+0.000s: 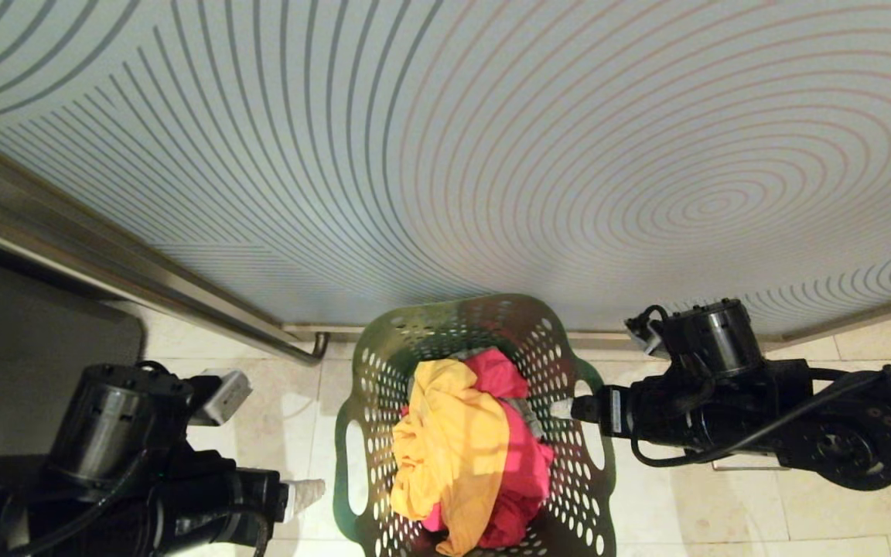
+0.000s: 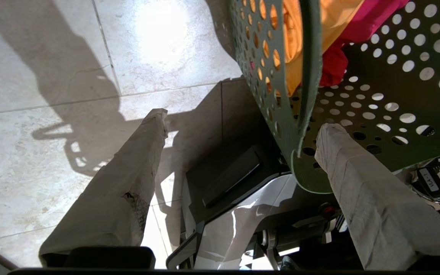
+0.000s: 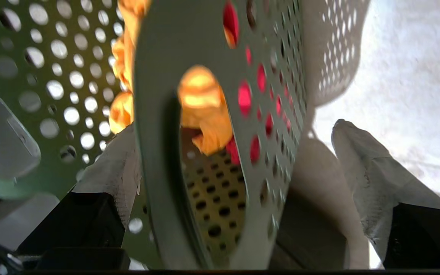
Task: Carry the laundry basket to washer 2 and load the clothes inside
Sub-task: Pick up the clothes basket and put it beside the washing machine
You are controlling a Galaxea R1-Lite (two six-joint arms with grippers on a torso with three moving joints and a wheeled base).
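basket [image 1: 360, 433] sits between both open grippers; right gripper [image 3: 227, 152] straddles its rim, left gripper [image 2: 239, 126] just beside it.

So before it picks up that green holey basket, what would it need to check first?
1. Right end effector open, straddling the green perforated plastic laundry basket wall: ok.
2. Left end effector open, one finger each side of the rim: not ok.
3. Grip closed on both sides: not ok.
4. Yellow-orange and pink-red soft clothes inside the basket: ok.
5. Basket resting on the pale tiled floor: ok.
6. Washer in sight: not ok.
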